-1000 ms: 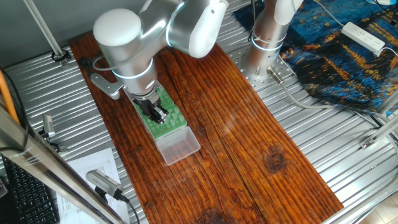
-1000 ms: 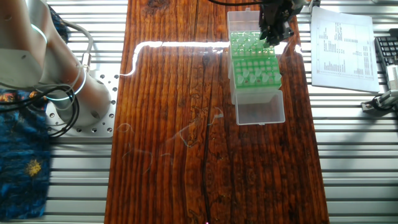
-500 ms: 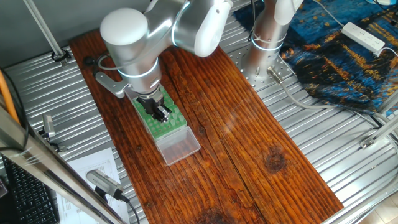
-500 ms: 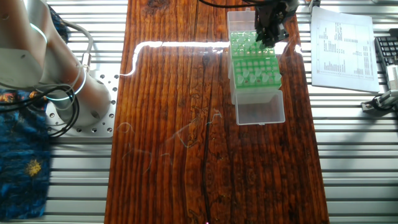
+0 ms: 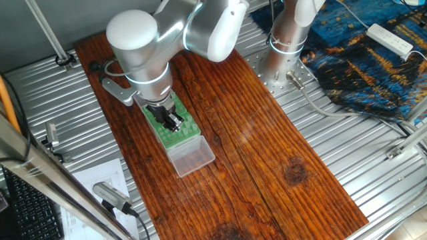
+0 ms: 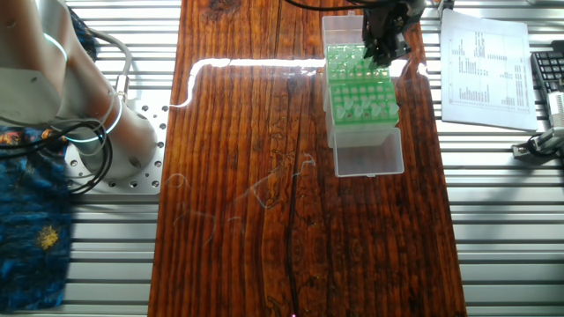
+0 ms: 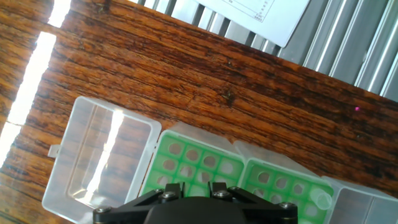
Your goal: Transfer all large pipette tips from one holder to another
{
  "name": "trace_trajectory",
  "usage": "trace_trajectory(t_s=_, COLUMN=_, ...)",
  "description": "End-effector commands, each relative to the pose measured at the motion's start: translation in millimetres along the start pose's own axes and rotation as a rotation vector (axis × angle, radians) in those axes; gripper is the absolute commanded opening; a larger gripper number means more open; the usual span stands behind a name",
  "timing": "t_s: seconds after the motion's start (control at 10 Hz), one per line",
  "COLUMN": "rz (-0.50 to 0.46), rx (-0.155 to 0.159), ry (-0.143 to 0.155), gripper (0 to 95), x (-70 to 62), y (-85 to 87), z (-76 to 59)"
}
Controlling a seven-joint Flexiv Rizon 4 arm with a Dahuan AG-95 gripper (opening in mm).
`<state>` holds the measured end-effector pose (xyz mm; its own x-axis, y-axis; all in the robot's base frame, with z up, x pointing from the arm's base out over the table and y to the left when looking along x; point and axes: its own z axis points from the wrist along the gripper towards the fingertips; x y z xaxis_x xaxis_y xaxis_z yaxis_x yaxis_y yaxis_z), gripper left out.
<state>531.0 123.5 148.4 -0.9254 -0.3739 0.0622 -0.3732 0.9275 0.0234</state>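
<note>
Two green holders stand end to end on the wooden board. In the other fixed view, the near holder (image 6: 364, 104) carries several pale large pipette tips (image 6: 370, 109). The far holder (image 6: 345, 60) shows mostly bare holes. My gripper (image 6: 384, 48) hangs low over the far holder's right side. In the hand view, the left holder (image 7: 189, 163) shows only bare holes, and one pipette tip (image 7: 320, 200) stands in the right holder (image 7: 280, 185). The gripper (image 7: 194, 186) has its fingers close together with green showing between them. The arm covers part of the holders (image 5: 180, 133).
Clear hinged lids lie open at both ends of the holders (image 6: 368, 155) (image 6: 342, 30) (image 7: 99, 160). A printed sheet (image 6: 487, 69) and a keyboard (image 6: 548, 75) lie on the metal bench beside the board. The arm's base (image 5: 283, 50) stands at the board's far corner.
A second ago the gripper stood slightly farther left in the first fixed view; it shifted a little across the holders to the right, and has held still for the last half second.
</note>
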Motion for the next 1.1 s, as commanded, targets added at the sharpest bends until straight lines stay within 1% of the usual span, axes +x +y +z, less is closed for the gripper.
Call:
trace_trajectory(t_s=0.1, rz=-0.001, rx=0.001, ry=0.002, gripper=19.0, x=-0.6, y=-0.3, z=0.0)
trace_trajectory(t_s=0.9, rz=-0.009, rx=0.006, ry=0.008, gripper=19.0, x=0.2, y=-0.8, z=-1.8)
trace_trajectory(t_s=1.0, rz=-0.008, rx=0.008, ry=0.009, gripper=0.0, x=0.4, y=-1.1, z=-1.9)
trace_trajectory(t_s=1.1, rz=-0.008, rx=0.008, ry=0.009, gripper=0.0, x=0.4, y=-1.1, z=-1.9)
